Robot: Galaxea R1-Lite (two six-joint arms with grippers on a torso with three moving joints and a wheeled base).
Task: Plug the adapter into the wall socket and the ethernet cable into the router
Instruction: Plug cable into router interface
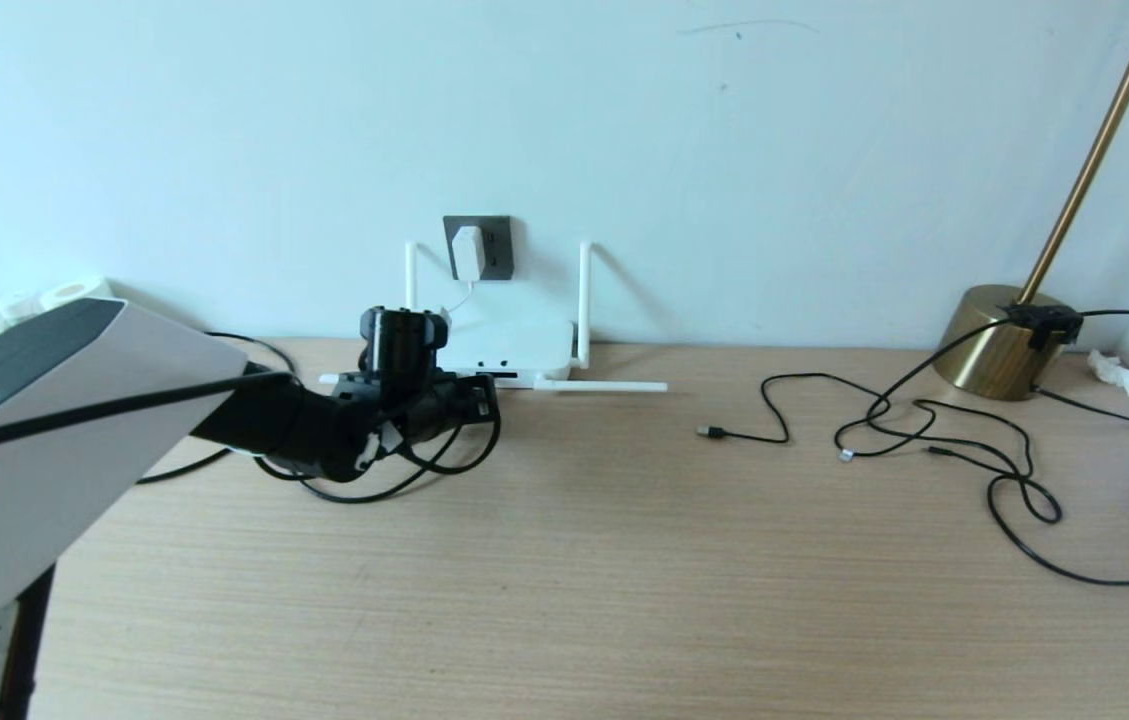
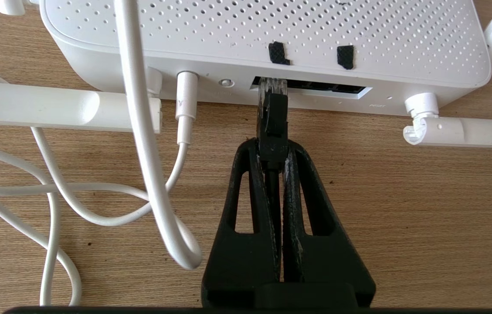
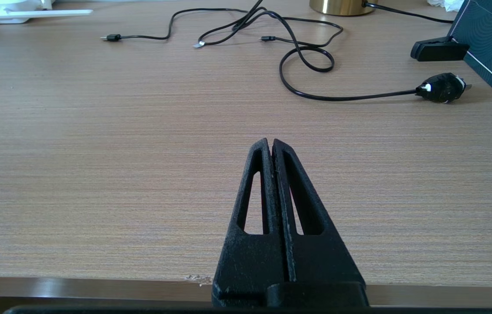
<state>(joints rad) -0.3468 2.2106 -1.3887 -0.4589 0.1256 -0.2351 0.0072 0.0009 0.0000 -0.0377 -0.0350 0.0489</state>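
Your left gripper (image 2: pixel 273 153) clamps ethernet cable (image 2: pixel 273 120) just behind plug, so clear tip sits at router (image 2: pixel 272 35) port mouth, lined up for push. Router lies at counter (image 1: pixel 624 560) back edge. Adapter (image 1: pixel 468 253) already in wall socket (image 1: pixel 495 247). Right gripper (image 3: pixel 271 146) pinched empty near front edge, parked.

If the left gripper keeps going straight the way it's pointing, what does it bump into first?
Probably the router. The left gripper is shut on the ethernet cable, whose clear tip already sits at the mouth of the port strip, so the plug would slide further in before the fingers meet the router's face.
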